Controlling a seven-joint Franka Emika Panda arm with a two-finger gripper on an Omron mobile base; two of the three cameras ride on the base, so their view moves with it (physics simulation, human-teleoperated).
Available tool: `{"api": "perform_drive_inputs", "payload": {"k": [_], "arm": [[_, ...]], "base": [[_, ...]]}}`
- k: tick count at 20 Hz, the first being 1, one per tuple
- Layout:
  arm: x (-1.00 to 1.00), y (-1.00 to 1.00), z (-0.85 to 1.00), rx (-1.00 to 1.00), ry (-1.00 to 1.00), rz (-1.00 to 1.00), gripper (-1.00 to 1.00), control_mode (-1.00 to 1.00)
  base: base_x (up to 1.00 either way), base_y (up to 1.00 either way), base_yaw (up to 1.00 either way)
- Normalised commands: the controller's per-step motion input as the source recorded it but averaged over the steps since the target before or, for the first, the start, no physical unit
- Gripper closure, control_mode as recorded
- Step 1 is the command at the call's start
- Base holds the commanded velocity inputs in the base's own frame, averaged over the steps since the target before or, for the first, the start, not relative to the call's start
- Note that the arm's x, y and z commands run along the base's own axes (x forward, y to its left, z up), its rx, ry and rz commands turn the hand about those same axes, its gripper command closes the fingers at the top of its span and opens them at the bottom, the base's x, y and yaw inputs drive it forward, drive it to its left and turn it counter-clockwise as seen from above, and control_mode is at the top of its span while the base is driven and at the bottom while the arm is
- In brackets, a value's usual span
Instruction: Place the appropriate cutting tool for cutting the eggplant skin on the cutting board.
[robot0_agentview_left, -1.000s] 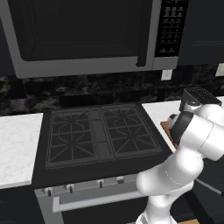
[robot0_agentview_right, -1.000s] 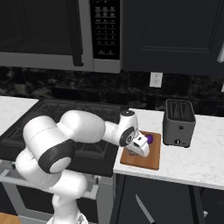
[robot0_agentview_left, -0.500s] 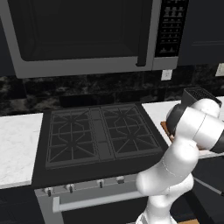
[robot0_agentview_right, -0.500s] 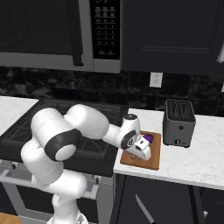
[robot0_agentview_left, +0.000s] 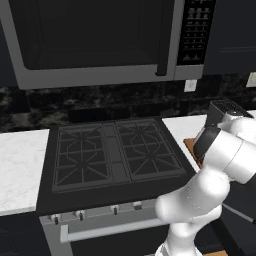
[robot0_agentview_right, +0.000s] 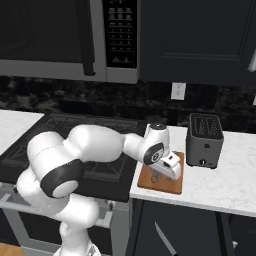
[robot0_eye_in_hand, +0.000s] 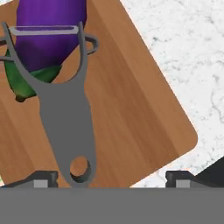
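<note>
Counter: arm low over cutting board

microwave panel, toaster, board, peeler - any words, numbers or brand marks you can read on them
Microwave control panel: rows of small light marks, too small and blurred to read.
Toaster: no text visible.
Cutting board: plain wood, no text.
Peeler: plain grey, no text.
Eggplant: no label.
Nothing can be read in any view.

eggplant: 1 | peeler: 1 | cutting board: 1 | toaster: 1, seemingly
</note>
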Motion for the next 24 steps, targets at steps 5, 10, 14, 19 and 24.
{"api": "perform_drive_inputs", "payload": {"k": [5,10,14,19,24], "arm": [[-0.97,0.01,0.68,0.03,-0.03,0.00,-1.00,-1.00],[-1.00,0.24,0.28,0.01,-0.02,0.00,-1.00,-1.00],[-1.00,0.56,0.09,0.00,0.00,0.00,-1.00,-1.00],[-1.00,0.49,0.15,0.00,-0.01,0.00,-1.00,-1.00],[-1.00,0.66,0.02,0.00,-0.04,0.00,-1.00,-1.00]], "base": [[0.00,0.00,0.00],[0.00,0.00,0.00],[0.00,0.00,0.00],[0.00,0.00,0.00],[0.00,0.00,0.00]]}}
